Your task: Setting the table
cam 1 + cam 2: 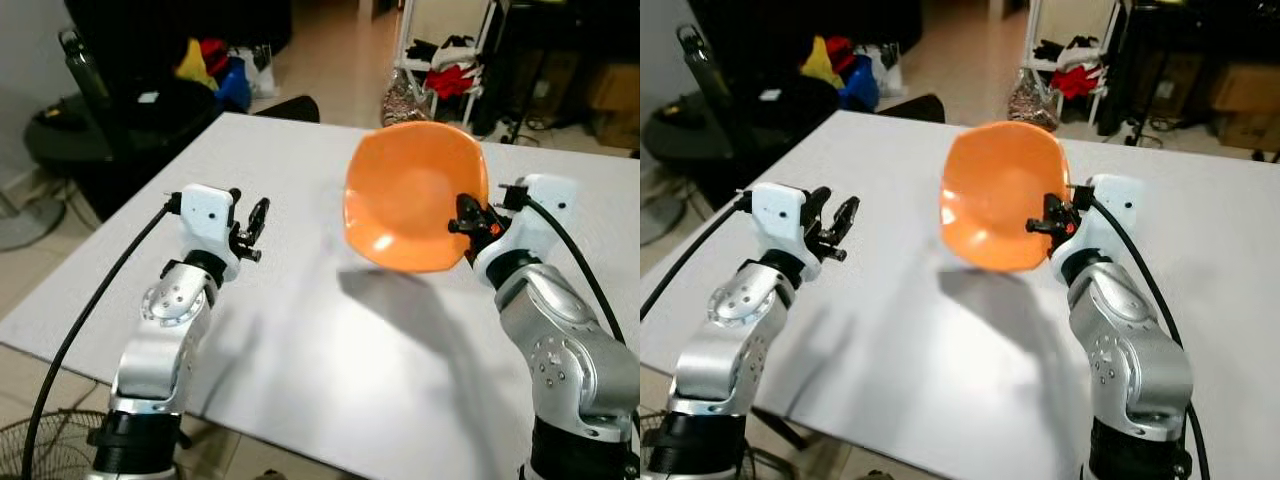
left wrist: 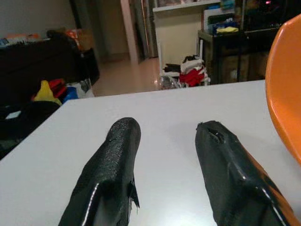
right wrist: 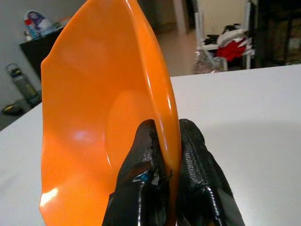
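Right gripper (image 1: 468, 222): pinching the rim of the orange bowl (image 1: 415, 195), tilted above the white table (image 1: 300, 330).
Left gripper (image 1: 252, 228): fingers apart, holding nothing, well left of the bowl.
Beyond: clothes rack (image 1: 440, 50), black chair (image 1: 140, 110).

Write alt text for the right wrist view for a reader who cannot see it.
Two black fingers of the right gripper pinch the rim of an orange bowl, held on edge above a white table. Behind the table, a floor and a rack of red and white clothes show.
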Tool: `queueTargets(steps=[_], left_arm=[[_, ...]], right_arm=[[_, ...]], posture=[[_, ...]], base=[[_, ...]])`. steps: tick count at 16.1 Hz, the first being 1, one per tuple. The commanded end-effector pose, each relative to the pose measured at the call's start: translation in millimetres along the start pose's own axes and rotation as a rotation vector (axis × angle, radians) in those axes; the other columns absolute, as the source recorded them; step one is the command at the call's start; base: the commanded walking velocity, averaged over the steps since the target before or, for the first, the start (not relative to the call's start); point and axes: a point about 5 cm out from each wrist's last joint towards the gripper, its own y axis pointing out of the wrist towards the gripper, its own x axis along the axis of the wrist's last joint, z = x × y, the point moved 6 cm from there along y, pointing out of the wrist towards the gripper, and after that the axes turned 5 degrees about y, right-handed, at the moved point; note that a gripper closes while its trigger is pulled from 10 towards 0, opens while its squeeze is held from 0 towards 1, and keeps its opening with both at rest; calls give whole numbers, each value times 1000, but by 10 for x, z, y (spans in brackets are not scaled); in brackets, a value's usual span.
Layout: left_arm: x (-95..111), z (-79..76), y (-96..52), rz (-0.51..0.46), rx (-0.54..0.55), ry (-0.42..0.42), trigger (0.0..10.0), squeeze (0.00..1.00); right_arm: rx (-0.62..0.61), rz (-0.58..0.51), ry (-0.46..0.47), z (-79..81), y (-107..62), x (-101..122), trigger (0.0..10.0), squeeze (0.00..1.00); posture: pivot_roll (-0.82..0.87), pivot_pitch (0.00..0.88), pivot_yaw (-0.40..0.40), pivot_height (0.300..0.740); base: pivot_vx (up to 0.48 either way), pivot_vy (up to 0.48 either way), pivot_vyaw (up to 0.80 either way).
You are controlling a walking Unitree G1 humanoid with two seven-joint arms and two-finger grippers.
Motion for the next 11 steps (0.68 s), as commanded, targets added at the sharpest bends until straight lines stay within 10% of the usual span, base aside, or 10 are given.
queueTargets(steps=[1, 11], left_arm=[[22, -51, 25, -7, -8, 16, 10000, 0], [69, -71, 108, -21, -38, 27, 10000, 0]], right_arm=[[-17, -44, -4, -45, -12, 119, 10000, 0], [-33, -52, 31, -60, -23, 98, 10000, 0]], posture=[[2, 0, 65, 727], [-10, 0, 92, 727]], base=[[0, 0, 0], [0, 314, -563]])
